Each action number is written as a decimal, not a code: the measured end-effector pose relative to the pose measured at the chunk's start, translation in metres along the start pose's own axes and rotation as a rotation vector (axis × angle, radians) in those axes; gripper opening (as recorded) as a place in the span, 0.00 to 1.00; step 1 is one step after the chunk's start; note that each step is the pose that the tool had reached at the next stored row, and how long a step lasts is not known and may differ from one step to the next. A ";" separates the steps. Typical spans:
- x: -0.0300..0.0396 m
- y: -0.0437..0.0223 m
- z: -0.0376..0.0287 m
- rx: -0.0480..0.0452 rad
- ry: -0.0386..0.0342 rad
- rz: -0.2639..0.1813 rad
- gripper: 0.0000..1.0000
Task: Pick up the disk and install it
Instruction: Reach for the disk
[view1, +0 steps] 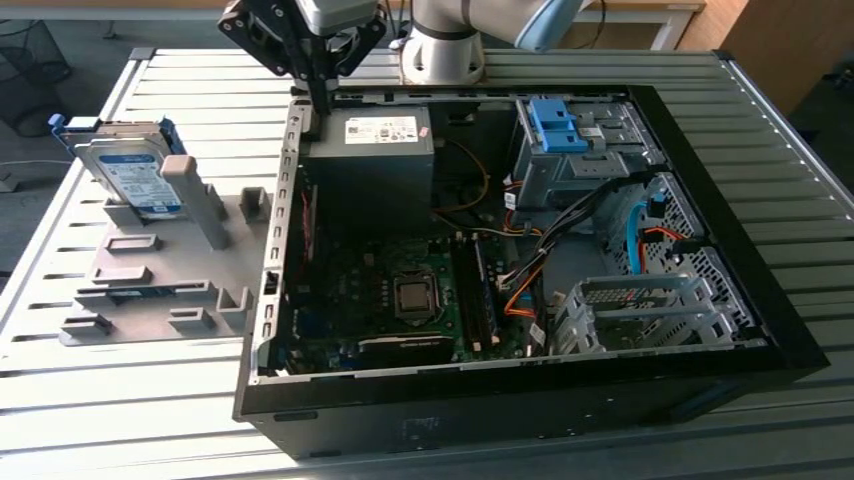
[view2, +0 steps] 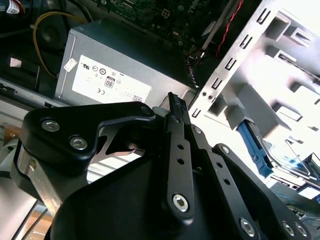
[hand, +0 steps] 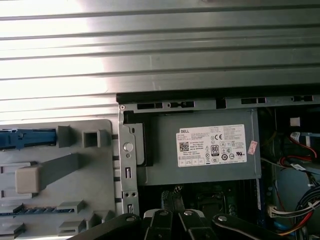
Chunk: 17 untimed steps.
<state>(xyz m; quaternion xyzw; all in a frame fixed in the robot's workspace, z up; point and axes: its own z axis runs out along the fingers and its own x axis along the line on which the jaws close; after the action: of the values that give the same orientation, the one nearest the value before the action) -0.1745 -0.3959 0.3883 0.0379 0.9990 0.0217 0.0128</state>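
Observation:
The disk (view1: 130, 176), silver with a white-and-blue label and blue rails, stands on edge at the far end of the grey fixture (view1: 154, 285), at the exterior view's left. In the second wrist view the disk (view2: 283, 159) shows past the case wall. Its blue rail (hand: 27, 138) shows in the first wrist view. My gripper (view1: 320, 110) hangs over the far left corner of the open computer case (view1: 747, 300), beside the dark grey power supply (view1: 371, 150). In both wrist views the fingers (hand: 167, 201) lie together, shut, with nothing held (view2: 173, 98). The disk is a good way off from the gripper.
Inside the case lie the motherboard (view1: 400, 295), cables (view1: 534, 270) and a silver drive cage (view1: 627, 305). A bright blue bracket (view1: 553, 125) sits in the far bay. The case's metal wall (view2: 235, 65) stands between gripper and fixture. Slatted metal table (view1: 134, 400) all around.

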 end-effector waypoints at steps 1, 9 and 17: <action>0.0002 0.0001 0.0000 0.0000 0.0000 0.000 0.11; 0.0014 0.0012 0.0003 0.0000 0.0000 0.000 0.11; 0.0053 0.0048 0.0006 0.0002 0.0000 0.000 0.11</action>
<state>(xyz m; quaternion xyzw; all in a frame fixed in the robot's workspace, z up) -0.1794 -0.3908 0.3878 0.0379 0.9990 0.0216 0.0128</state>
